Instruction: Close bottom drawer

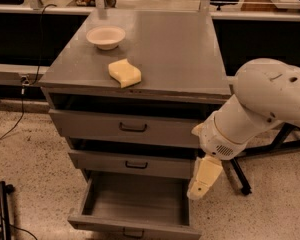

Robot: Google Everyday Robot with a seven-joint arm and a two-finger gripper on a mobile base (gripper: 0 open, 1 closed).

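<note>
The bottom drawer [135, 226] of the grey metal cabinet stands pulled far out, its empty inside open to view, its small dark handle at the lower edge of the picture. The middle drawer [135, 164] and the top drawer [132, 128] stick out slightly. My gripper [202, 179] hangs from the white arm at the right side of the cabinet, beside the bottom drawer's right wall and above its front corner, apart from the handle.
On the cabinet top [180, 49] lie a white bowl [105, 36] and a yellow sponge [124, 73]. A dark stand leg [237, 176] crosses the floor at the right. A black pole [5, 209] stands at the lower left. Speckled floor surrounds the cabinet.
</note>
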